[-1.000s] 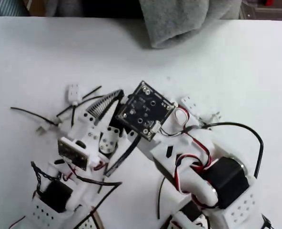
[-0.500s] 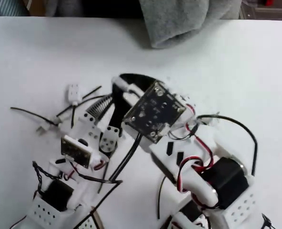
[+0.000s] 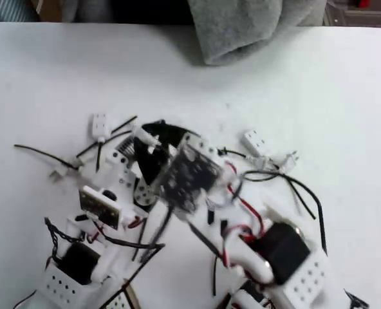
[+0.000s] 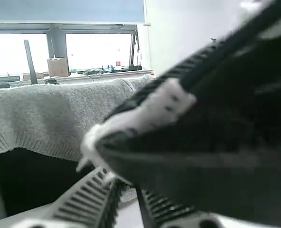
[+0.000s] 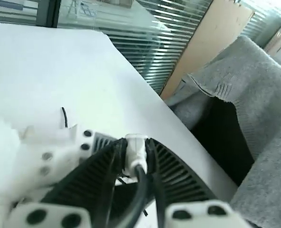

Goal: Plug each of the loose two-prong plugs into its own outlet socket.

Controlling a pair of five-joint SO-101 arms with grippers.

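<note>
Plainly the right end effector [image 5: 135, 142] clamps a white plug [image 5: 135, 153]; the left end effector [image 4: 128, 202] I cannot judge.

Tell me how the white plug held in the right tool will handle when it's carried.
The white plug looks small, so probably light; the right tool, shut on it, should carry it easily. Its black cord is thin, so likely floppy and apt to trail or snag. Gripped only by its narrow sides, the plug might twist.
</note>
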